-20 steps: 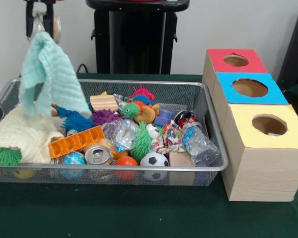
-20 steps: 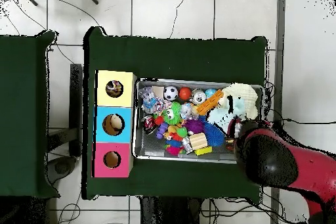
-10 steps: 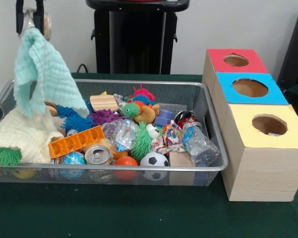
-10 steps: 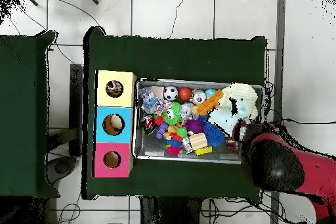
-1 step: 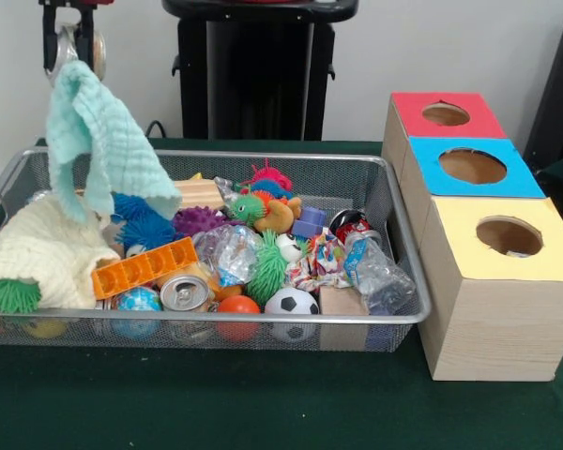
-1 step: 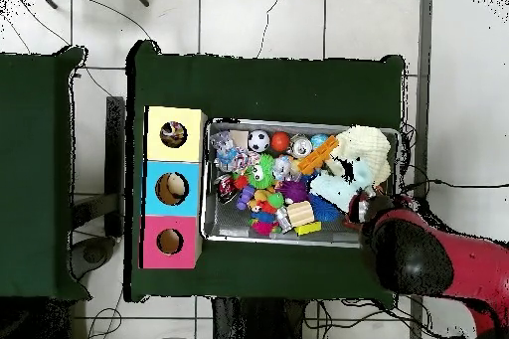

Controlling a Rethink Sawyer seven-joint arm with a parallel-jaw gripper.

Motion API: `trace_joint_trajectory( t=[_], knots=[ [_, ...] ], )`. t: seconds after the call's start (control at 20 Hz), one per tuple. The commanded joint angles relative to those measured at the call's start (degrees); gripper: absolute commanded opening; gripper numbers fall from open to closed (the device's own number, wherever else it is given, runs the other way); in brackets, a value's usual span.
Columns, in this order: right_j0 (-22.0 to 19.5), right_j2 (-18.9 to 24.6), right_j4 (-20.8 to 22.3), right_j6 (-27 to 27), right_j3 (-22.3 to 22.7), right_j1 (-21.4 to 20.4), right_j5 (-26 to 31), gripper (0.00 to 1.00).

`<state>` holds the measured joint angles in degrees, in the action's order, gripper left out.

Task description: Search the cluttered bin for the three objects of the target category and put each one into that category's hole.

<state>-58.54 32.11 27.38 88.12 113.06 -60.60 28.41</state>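
Dangling from the gripper (image 5: 72, 56), which is partly open around a shiny can-like object, the mint cloth (image 5: 101, 141) hangs clear above the wire bin's (image 5: 408, 281) end, w/ the three hole boxes well off to the side, red (image 5: 445, 114), blue (image 5: 473, 167), yellow (image 5: 507, 236), so it looks like 2 items lifted, not yet carried across, & I can't tell how many already went in. Below the gripper sit a cream knit cloth (image 5: 38, 253), spiky balls, a can (image 5: 184, 292) & a soccer ball (image 5: 292, 302), so more digging likely remains. Desk (image 5: 263, 403) is dark green cloth; pale wall behind, tiled floor (image 6: 258, 17) w/ loose cables around.
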Motion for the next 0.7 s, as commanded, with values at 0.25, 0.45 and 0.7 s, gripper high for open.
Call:
trace_joint_trajectory(
  t=[0.25, 0.45, 0.7],
  knots=[
    [-2.2, 5.15, 6.52, -9.72, 5.43, 2.13, 1.12, 0.0],
    [-3.34, 6.76, 6.66, -7.15, 6.55, 2.41, -1.36, 1.0],
    [-3.37, 7.04, 7.77, -5.25, 7.13, 1.81, -3.89, 1.0]
  ],
)
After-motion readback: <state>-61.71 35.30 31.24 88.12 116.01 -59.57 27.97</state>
